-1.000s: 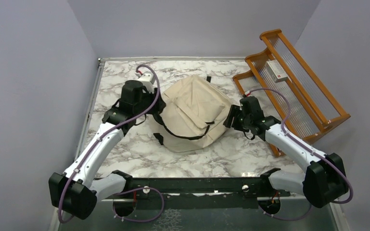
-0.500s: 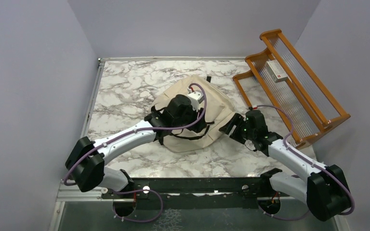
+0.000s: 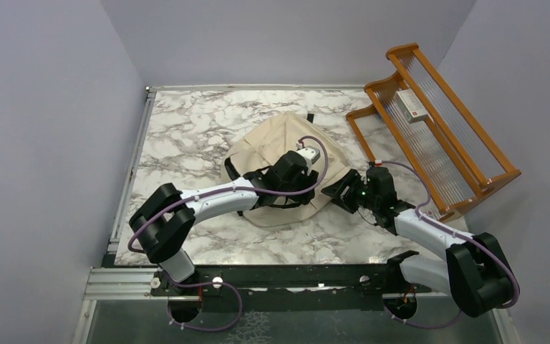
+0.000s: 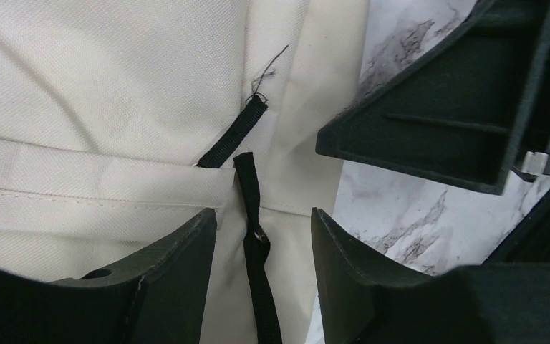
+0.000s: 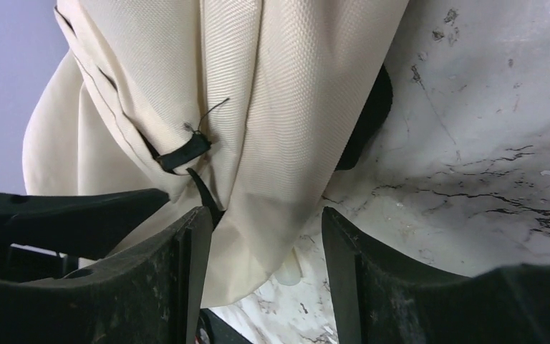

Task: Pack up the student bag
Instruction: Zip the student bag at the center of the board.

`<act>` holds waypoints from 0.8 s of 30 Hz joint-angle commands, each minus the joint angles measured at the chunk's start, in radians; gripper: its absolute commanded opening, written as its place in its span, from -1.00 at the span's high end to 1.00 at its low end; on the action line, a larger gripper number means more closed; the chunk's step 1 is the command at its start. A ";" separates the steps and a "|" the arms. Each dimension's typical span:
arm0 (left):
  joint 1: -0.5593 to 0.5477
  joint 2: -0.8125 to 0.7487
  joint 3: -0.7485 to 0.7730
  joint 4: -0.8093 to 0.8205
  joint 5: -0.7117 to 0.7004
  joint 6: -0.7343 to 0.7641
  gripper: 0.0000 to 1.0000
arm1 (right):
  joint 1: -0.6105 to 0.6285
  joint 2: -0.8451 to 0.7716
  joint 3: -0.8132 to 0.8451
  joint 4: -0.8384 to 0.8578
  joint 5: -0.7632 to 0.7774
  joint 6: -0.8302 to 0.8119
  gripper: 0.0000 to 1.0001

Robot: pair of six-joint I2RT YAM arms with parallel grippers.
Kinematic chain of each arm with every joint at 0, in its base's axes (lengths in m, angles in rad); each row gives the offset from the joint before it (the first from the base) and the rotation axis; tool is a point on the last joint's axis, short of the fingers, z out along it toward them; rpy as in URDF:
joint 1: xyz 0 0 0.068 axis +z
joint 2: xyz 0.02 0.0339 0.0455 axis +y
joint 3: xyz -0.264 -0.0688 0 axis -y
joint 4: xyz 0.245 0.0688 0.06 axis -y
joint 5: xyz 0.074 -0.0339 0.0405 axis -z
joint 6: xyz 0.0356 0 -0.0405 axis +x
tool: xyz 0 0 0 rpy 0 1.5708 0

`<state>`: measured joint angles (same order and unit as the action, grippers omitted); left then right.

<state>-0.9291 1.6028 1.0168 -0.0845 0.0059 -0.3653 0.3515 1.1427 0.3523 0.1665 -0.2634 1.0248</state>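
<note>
The student bag [image 3: 279, 140], beige with black straps, lies in the middle of the marble table [image 3: 186, 136]. My left arm reaches across it, and my left gripper [image 3: 315, 188] sits at the bag's right edge. In the left wrist view the left gripper [image 4: 263, 213] is open, its jaws straddling a black zipper strip [image 4: 259, 276] without touching it. My right gripper [image 3: 338, 190] faces it from the right. In the right wrist view the right gripper [image 5: 265, 211] is open, with a loose fold of the bag's fabric [image 5: 272, 165] hanging between the jaws, unclamped.
An orange wooden rack [image 3: 430, 132] stands at the back right, with a small white box [image 3: 412, 106] on it. Grey walls close in the table on the left, back and right. A black strap end [image 5: 369, 118] pokes out beneath the bag.
My left arm has swung from the bag's left side across to its right edge. The right gripper has shifted slightly nearer and lower. Both grippers' jaws stay apart.
</note>
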 commanded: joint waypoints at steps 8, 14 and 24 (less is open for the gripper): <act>-0.019 0.112 0.090 0.005 -0.108 0.007 -0.04 | -0.011 -0.013 -0.007 0.055 -0.040 -0.007 -0.10; -0.037 0.134 0.115 -0.034 -0.138 0.009 -0.02 | -0.012 0.015 -0.013 0.077 -0.057 -0.011 0.02; -0.092 0.107 0.107 -0.092 -0.194 -0.030 0.03 | -0.017 0.036 -0.013 0.092 -0.069 -0.024 0.06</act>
<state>-1.0000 1.7298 1.1179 -0.1371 -0.1452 -0.3683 0.3428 1.1770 0.3485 0.2176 -0.3058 1.0199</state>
